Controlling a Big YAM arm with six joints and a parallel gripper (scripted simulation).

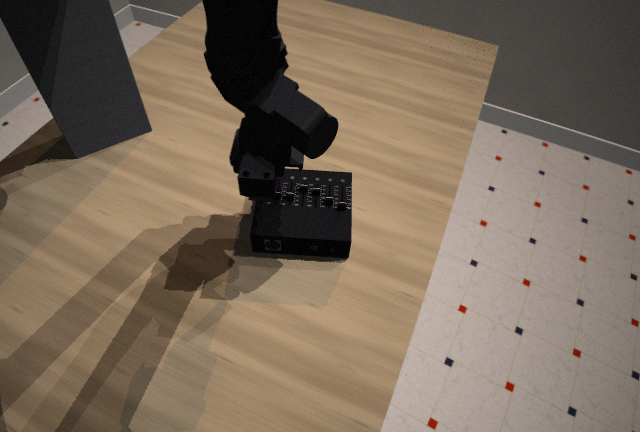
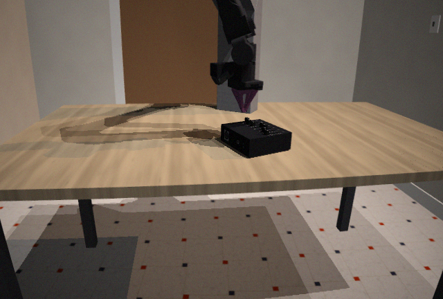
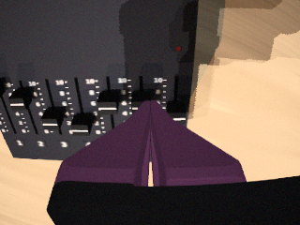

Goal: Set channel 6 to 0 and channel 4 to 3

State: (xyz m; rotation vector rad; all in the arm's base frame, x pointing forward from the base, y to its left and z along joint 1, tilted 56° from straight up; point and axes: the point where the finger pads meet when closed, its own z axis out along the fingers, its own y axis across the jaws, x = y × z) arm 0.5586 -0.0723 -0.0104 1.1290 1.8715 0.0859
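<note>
The black lighting desk (image 1: pixel 310 233) (image 2: pixel 266 142) (image 3: pixel 75 32) stands on its feet on the wooden table (image 1: pixel 372 81) (image 2: pixel 107 167). Its row of faders shows in the wrist view, with the caps at different heights. My gripper (image 2: pixel 245 111) (image 3: pixel 150 111) has purple fingers that are shut, with nothing between them. The tip hangs just above the fader row, over the second cap from the right, with the last cap (image 3: pixel 178 108) to its right. I cannot tell whether it touches either. In the top view the wrist body hides the fingers.
The arm's grey base pillar (image 1: pixel 77 55) (image 2: pixel 224 97) stands at the back of the table behind the desk. The table's right edge (image 1: pixel 467 158) lies a short way beyond the desk, with tiled floor (image 1: pixel 542 262) below it.
</note>
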